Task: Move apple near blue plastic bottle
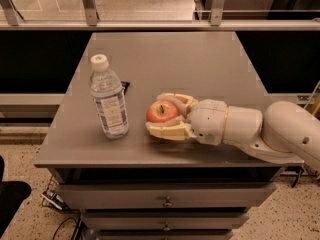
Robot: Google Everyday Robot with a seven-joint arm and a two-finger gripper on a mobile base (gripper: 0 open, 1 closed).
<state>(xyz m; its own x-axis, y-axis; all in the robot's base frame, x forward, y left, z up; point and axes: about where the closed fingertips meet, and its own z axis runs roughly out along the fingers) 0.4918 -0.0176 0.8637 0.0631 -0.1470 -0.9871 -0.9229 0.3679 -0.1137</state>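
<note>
A small red apple [162, 111] with yellowish patches and a short stem sits between the two cream fingers of my gripper [156, 115], just above or on the grey table top [165, 59]. The gripper is shut on the apple and reaches in from the right on a white arm [270, 131]. The blue plastic bottle [109, 100], clear with a white cap and a blue-and-white label, stands upright near the table's front left. The apple is a short gap to the right of the bottle.
A small dark object [124, 86] lies on the table just behind the bottle. The table has drawers [165, 201] below its front edge. A metal rail and glass wall [150, 14] run behind the table.
</note>
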